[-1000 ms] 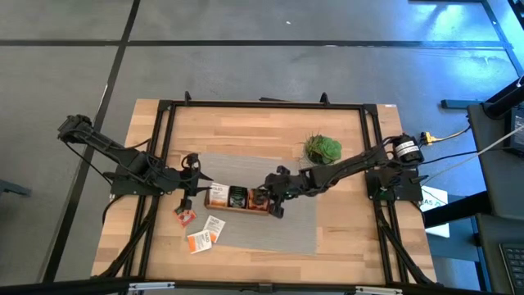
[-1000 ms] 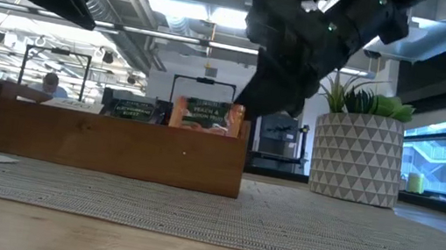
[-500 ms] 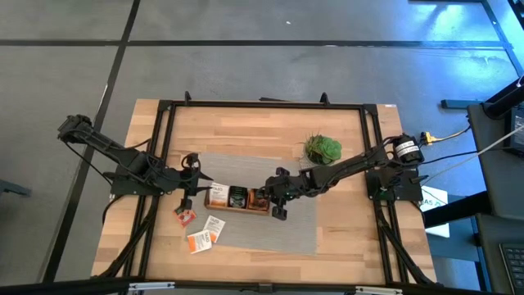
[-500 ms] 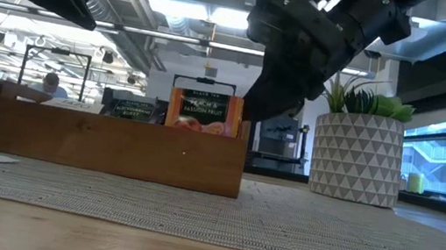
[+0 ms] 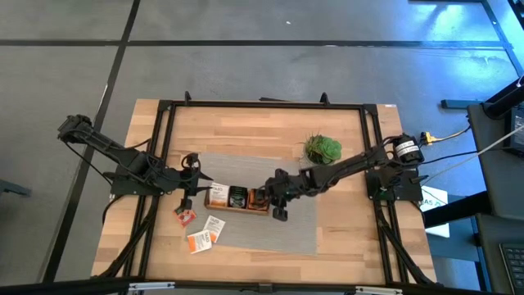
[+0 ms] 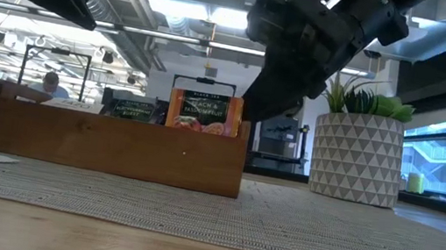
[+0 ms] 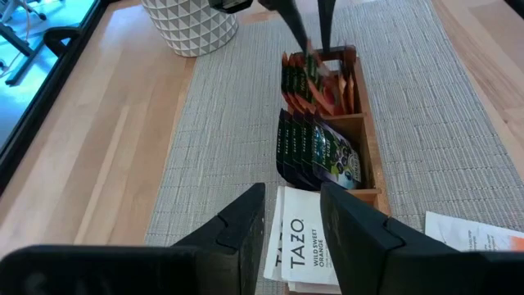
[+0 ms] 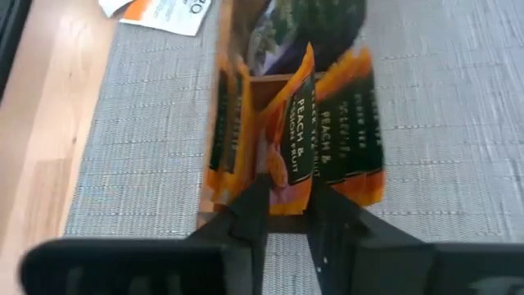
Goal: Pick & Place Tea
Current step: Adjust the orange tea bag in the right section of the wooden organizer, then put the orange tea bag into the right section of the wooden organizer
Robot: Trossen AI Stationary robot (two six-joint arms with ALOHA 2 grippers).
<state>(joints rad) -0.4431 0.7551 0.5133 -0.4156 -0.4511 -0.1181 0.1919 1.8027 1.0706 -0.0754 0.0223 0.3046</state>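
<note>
On the tabletop point(image 5: 344, 238), the right tool point(image 5: 277, 205), slightly spread, hovers over orange sachets point(image 8: 327, 139) in the tray point(image 6: 113, 146). Its fingers point(image 8: 250, 215) might snag one, pulling it out. The left tool point(image 7: 291, 221) waits, spread.

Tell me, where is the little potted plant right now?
From above, the potted plant stands on the table's right half, behind the wooden tray and beside the right arm.

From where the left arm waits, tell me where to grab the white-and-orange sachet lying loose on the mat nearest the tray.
That sachet lies flat on the woven mat, just in front of the wooden tray, partly overlapping a second one. Probably best to bring the left gripper straight down and pinch a free edge, likely the one away from its neighbour, since a flat sachet offers no upright side to grasp.
</note>
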